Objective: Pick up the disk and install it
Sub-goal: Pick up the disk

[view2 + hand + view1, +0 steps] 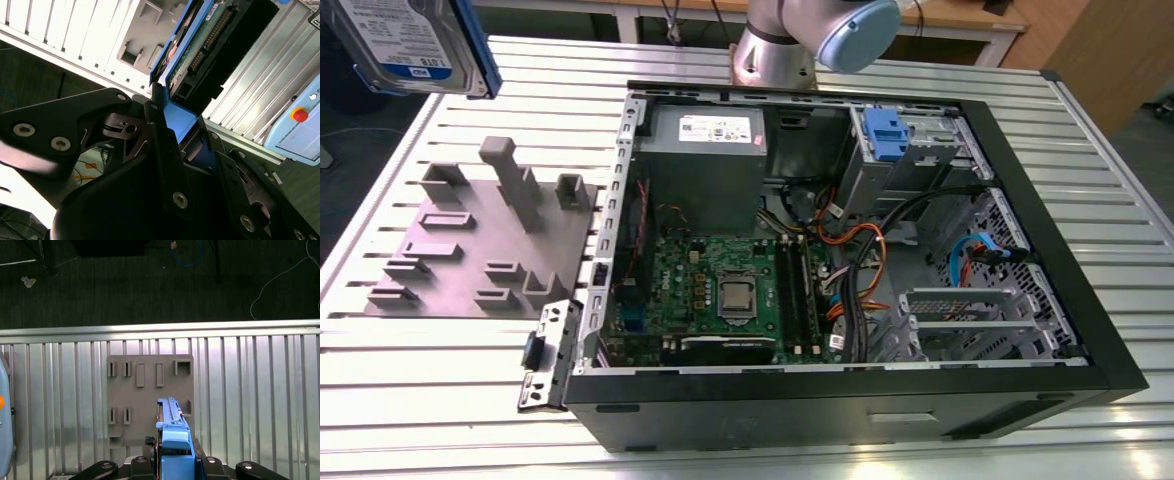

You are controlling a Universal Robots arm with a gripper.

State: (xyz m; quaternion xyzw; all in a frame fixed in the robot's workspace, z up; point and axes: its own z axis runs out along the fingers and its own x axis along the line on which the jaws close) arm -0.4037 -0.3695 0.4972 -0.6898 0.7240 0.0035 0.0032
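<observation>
One gripper (177, 120), clamped tight on the disk (414, 40), held above grey fixture (454, 245).

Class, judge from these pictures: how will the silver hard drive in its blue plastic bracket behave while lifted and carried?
The silver rectangular hard drive is probably stiff: held by one end, it shows no sag. Its metal body suggests it is heavy for its size. The exposed green circuit board looks fragile.

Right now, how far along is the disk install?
Pickup looks done: the disk hangs in the air over the grey fixture. In hand: the gripper is shut on its blue carrier. Left: installing, as the disk is not yet in the open computer case.
</observation>
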